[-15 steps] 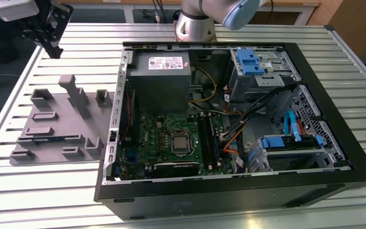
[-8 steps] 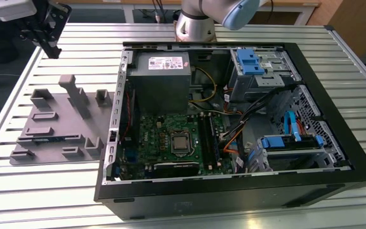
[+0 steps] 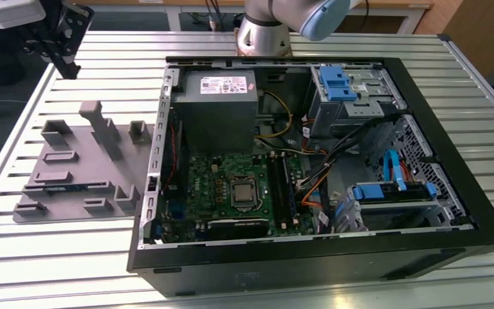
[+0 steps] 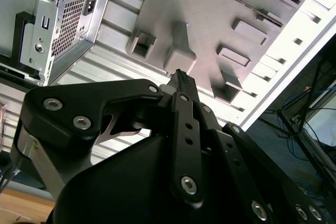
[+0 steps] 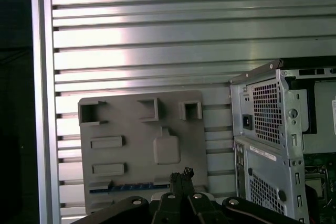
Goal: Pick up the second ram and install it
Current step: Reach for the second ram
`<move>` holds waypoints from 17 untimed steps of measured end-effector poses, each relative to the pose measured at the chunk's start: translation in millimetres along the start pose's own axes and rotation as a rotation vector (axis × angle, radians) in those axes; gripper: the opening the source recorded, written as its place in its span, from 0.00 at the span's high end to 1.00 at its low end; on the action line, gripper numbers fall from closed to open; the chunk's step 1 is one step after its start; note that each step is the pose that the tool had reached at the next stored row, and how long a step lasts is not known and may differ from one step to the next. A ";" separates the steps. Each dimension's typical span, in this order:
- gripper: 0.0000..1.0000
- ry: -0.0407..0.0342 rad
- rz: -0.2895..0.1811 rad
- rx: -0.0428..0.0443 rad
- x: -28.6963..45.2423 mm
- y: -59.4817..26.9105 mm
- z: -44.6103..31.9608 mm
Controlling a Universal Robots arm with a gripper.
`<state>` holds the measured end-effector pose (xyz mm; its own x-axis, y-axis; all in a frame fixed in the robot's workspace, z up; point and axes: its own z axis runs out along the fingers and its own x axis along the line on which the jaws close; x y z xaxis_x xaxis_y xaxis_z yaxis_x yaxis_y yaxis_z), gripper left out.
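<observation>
the step in hand looks like the approach for the pick; nothing is gripped yet. the ram (image 3: 64, 187) lies flat in a slot of the gray tray (image 3: 75, 168) on the counter (image 3: 58, 257), along the tray edge nearer the exterior view's bottom, just beside the open case (image 3: 316, 261). in the first wrist view the ram (image 5: 131, 186) shows as a thin blue strip on the tray (image 5: 136, 158), close to the fingertips (image 5: 181, 176) in that picture. the jaws are together and empty, hanging above the counter past the tray's far end, at the exterior view's upper left, well apart from the ram. by my reading, a grasp calls for the jaws to part, square up across the stick's thin width and come down over it without clipping the tray's raised blocks. the motherboard (image 3: 208, 187) sits inside the case.
</observation>
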<state>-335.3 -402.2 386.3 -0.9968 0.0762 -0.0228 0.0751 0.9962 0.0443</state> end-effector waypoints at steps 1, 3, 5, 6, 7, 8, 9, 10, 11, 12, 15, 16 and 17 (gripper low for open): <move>0.89 0.0000 0.000 0.0000 0.4 0.0 0.0; 0.89 0.0000 0.000 0.0000 1.2 -0.1 0.0; 0.89 0.0000 0.000 0.0000 2.0 -0.1 -0.1; 0.89 0.0000 0.000 0.0001 2.4 -0.2 -0.1; 0.89 0.0000 0.000 0.0000 2.7 -0.2 -0.1; 0.89 0.0000 0.000 0.0000 3.1 -0.2 -0.1; 0.89 -0.0001 0.000 0.0000 3.4 -0.2 -0.1; 0.89 0.0000 0.000 0.0000 3.8 -0.3 -0.1; 0.89 0.0000 0.000 0.0001 4.1 -0.3 -0.1; 0.89 0.0000 0.000 0.0000 4.4 -0.3 -0.1; 0.89 0.0000 0.000 0.0001 5.5 -0.4 -0.2; 0.89 0.0000 0.000 0.0000 5.9 -0.4 -0.2; 0.89 0.0000 0.000 0.0000 6.2 -0.5 -0.2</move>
<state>-341.6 -402.2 386.2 -0.9968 0.0763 -0.0229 0.0752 0.9962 0.0442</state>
